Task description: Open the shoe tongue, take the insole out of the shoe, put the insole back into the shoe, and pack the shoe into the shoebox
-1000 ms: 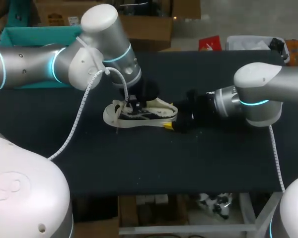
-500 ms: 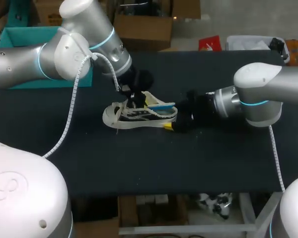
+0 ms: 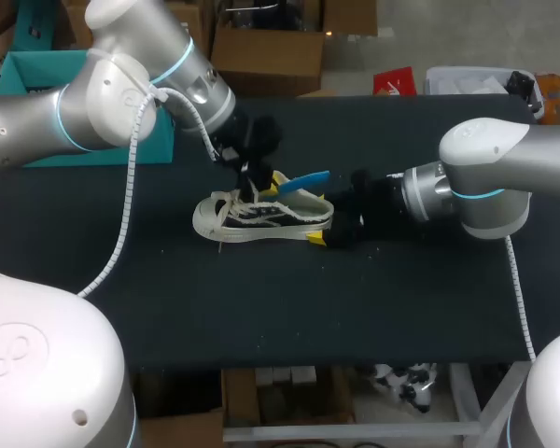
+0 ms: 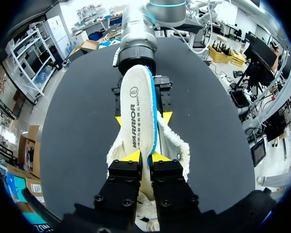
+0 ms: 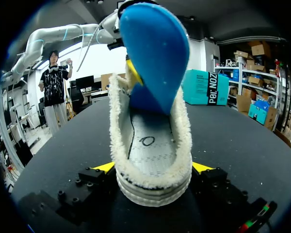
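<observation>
Has lifted the left end effector [image 3: 264, 183] up and back over the past second, clamped on the insole [image 3: 304, 177], tilting its blue underside clear above the shoe [image 3: 261, 217]. Cannot confirm a fully freed front end. Pins the shoe's heel to the table [image 3: 355, 308] with the right end effector [image 3: 321, 238], closed on it from both sides. Looks close to finishing removal; reinsertion and boxing yet to come.
</observation>
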Robot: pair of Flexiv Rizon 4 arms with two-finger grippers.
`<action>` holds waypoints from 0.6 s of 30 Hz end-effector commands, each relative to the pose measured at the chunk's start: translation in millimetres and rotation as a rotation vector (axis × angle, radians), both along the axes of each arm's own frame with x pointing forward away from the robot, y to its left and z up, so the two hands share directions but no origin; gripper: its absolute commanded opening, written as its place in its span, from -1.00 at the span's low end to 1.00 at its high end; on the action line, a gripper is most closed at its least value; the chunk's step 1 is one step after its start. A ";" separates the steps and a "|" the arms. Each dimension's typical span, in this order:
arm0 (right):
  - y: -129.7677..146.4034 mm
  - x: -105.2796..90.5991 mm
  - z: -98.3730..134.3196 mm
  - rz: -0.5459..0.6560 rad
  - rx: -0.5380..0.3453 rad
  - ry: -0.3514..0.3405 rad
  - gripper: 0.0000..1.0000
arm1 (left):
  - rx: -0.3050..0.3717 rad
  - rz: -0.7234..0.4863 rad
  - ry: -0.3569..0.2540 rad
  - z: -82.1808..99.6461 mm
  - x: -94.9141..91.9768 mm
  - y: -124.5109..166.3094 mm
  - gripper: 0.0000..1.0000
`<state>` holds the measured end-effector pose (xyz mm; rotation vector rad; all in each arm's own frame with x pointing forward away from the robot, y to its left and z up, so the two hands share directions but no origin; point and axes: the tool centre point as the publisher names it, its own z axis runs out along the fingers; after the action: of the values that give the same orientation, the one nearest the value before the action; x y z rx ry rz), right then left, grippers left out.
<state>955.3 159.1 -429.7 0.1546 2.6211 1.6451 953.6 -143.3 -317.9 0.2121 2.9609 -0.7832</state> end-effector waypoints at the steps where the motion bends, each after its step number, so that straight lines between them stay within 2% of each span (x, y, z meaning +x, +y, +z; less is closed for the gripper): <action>1: -1.0 -0.5 -3.3 0.002 0.003 0.000 -1.00 | -0.002 0.000 -0.007 6.0 -1.5 -3.0 -1.00; 4: -1.0 -0.5 -3.3 0.002 0.003 0.000 -1.00 | 0.003 0.002 -0.011 7.3 -0.2 -6.3 -1.00; 5: -1.0 -0.5 -3.3 0.002 0.003 0.000 -1.00 | 0.006 0.003 -0.013 7.5 0.2 -7.5 -0.62; 7: -1.0 -0.5 -3.3 0.002 0.003 0.000 -1.00 | 0.008 0.005 -0.015 8.0 0.7 -9.9 -0.19; 11: -1.0 -0.5 -3.3 0.002 0.003 0.000 -1.00 | 0.012 0.014 -0.022 7.9 0.9 -14.2 0.12; 18: -1.0 -0.5 -3.3 0.002 0.003 0.000 -1.00 | 0.015 0.022 -0.042 10.9 -3.2 -22.0 0.07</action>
<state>955.3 159.2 -429.7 0.1546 2.6211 1.6452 954.4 -161.9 -307.3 0.1985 2.9330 -0.7547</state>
